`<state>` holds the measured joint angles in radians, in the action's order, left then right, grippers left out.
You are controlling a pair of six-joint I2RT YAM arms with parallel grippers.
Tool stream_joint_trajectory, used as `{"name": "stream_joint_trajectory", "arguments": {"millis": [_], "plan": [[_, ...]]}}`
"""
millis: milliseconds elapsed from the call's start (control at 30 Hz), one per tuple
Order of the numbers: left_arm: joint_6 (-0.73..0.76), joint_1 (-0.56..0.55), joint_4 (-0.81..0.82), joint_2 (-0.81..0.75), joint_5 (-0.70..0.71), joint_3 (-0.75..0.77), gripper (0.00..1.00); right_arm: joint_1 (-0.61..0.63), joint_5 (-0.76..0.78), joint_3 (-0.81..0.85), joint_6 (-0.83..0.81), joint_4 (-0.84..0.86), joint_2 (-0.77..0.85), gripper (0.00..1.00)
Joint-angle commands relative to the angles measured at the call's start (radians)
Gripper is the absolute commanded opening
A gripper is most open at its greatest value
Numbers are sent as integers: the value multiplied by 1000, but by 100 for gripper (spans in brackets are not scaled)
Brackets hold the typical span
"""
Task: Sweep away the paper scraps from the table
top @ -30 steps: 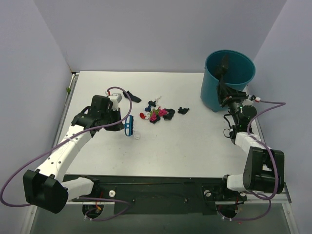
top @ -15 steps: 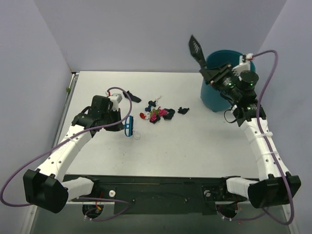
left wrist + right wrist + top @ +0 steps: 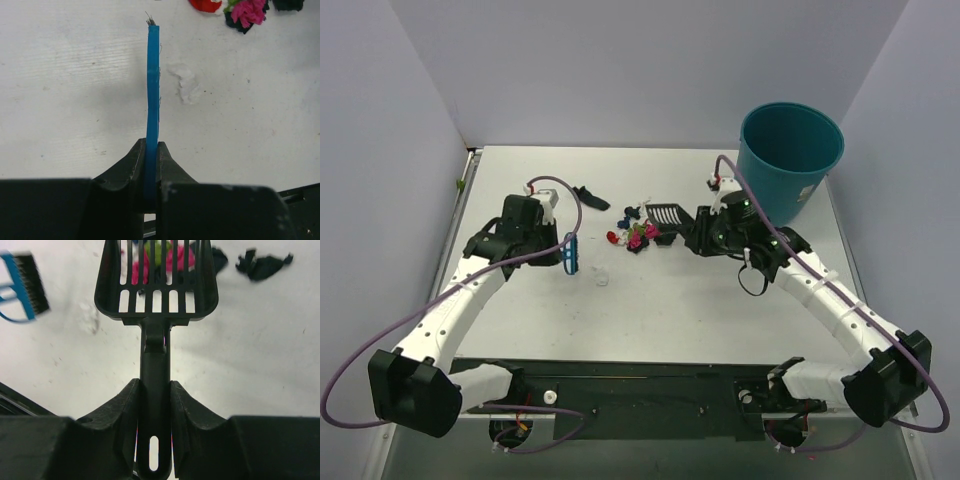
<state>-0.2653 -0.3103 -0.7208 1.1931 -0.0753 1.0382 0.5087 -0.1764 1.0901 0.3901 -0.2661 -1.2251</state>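
Top external: notes paper scraps [image 3: 638,234] bunched on table [image 3: 720,310], centre, toward far edge. Pinches scoop [image 3: 665,213] handle in right gripper [image 3: 703,228], just right of heap. Clamps brush [image 3: 569,254] in left gripper [image 3: 555,256], left of heap. Judged step: collecting. Next calls for brushing scraps rightward into scoop. Versus half-second back: scoop brought down from above bin [image 3: 790,160].

Pale lavender back wall [image 3: 640,70], matching side walls [image 3: 380,150], even light

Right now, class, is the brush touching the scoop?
Apart. The top view shows scraps and bare table between the brush and the scoop.
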Motion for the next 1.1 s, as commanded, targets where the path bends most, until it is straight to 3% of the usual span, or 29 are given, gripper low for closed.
{"name": "stream_joint_trajectory", "arguments": {"millis": [0,200,333,533,733,800,900,1067], "plan": [[-51,39,69,-64,123,19,0,59,119,-77,-60,-27,27,0],[-72,73,83,-37,161,62,0,65,170,-177,-34,19,76,0],[-204,96,-4,141,223,245,0,68,173,-268,3,117,116,0],[-405,129,-46,370,140,469,0,74,215,-328,9,168,180,0],[-645,209,127,508,13,504,0,76,206,-400,27,232,262,0],[-754,227,308,526,-97,438,0,76,212,-418,32,251,276,0],[-867,223,533,560,-135,396,0,77,215,-427,41,257,273,0],[-894,201,514,696,-132,555,0,76,206,-437,47,289,271,0]]}}
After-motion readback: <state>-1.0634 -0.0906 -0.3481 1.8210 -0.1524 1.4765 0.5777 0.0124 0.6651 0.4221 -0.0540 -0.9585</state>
